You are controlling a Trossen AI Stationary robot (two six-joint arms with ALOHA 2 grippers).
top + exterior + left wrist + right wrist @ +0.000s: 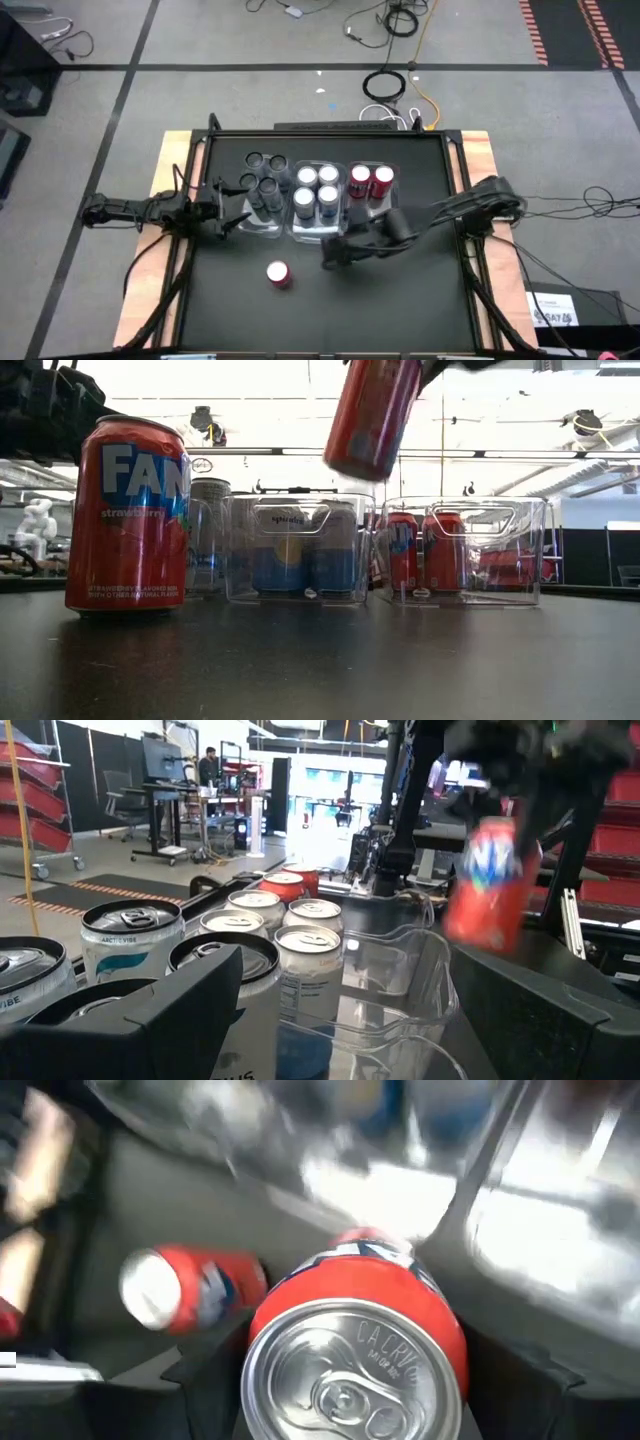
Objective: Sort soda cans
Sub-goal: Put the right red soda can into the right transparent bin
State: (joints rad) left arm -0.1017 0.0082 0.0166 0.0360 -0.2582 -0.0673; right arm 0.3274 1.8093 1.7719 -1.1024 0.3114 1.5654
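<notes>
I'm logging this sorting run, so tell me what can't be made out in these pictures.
- Held red can: top cut off by the low view's edge; label blurred in the left wrist view.
- Right gripper: fingers hidden under the arm in the high view.
- Dark grey cans: labels too small from above.

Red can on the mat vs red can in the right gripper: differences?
The red can on the mat stands upright; the held red can is tilted. The first rests on the black mat, free of any gripper; the second is in the air, clamped by the right gripper, short of the bins. Both are red strawberry soda cans with silvery tops.
</notes>
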